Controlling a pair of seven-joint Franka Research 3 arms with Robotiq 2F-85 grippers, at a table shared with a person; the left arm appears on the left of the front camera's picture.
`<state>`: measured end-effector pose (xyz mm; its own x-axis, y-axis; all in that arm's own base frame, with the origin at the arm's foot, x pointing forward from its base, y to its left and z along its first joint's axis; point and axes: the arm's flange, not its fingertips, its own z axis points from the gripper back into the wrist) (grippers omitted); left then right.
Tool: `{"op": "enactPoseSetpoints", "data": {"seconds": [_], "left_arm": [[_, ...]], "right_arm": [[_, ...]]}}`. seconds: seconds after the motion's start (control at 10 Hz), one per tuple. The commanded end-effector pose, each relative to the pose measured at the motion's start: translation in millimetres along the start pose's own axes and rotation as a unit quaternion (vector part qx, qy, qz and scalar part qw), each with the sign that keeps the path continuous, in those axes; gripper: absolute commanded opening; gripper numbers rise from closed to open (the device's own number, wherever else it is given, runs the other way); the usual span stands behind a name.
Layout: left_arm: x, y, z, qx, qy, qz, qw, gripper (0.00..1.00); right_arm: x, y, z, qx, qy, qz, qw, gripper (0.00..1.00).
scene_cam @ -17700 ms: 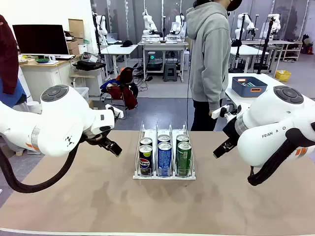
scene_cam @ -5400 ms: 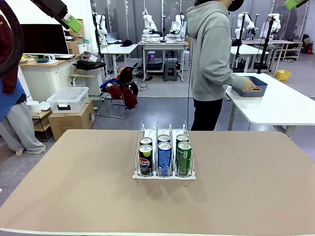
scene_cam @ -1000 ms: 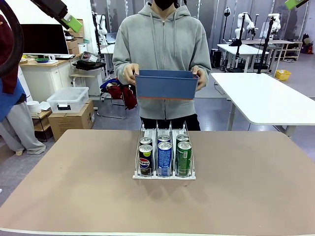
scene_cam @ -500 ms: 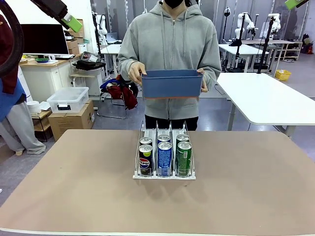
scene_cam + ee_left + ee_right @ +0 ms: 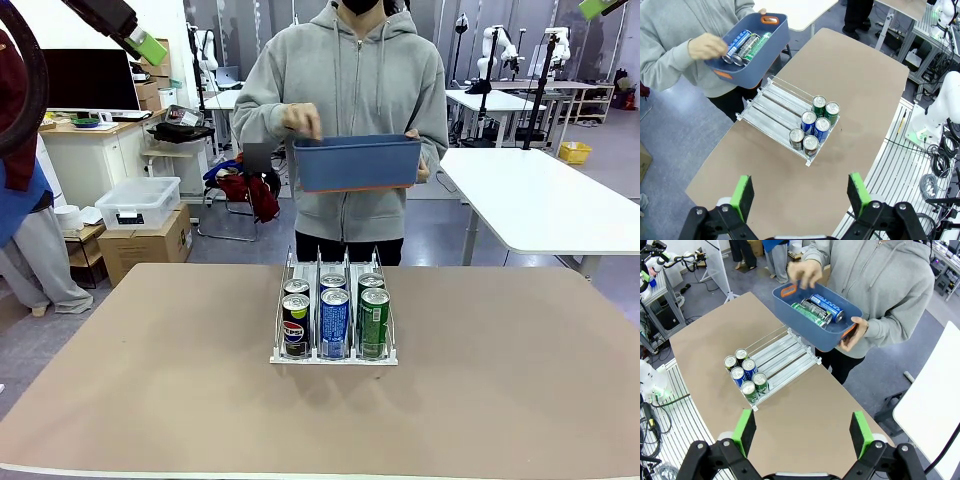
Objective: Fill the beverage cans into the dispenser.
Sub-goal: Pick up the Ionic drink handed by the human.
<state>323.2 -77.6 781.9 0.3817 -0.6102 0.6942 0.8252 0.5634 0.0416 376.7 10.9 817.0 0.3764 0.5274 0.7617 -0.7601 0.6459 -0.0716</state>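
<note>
Both sets of fingers spread wide, nothing between them: left gripper (image 5: 801, 194) and right gripper (image 5: 802, 432) look down on the table (image 5: 150, 400) from above. Dispenser (image 5: 300, 358) sits centre frame in the front view, with six cans (image 5: 334, 320) at its near end, two per lane. Behind it the person holds a blue bin (image 5: 356, 165) at upper centre. Loose cans (image 5: 815, 310) lie inside it, and one hand (image 5: 300, 120) is over its rim.

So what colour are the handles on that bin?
Orange handles on a blue bin, clearest in the right wrist view.
</note>
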Motion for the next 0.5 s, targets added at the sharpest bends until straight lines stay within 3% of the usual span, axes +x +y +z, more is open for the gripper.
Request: {"op": "enactPoseSetpoints", "data": {"seconds": [0.0,0.4], "left_arm": [[-0.2,0.2,-1.2,-0.002,0.002,0.000,1.000,1.00],[-0.2,0.2,-1.2,-0.002,0.002,0.000,1.000,1.00]], "right_arm": [[-1.2,1.2,0.2,0.001,0.000,0.000,1.000,1.00],[-1.2,1.2,0.2,0.001,0.000,0.000,1.000,1.00]]}}
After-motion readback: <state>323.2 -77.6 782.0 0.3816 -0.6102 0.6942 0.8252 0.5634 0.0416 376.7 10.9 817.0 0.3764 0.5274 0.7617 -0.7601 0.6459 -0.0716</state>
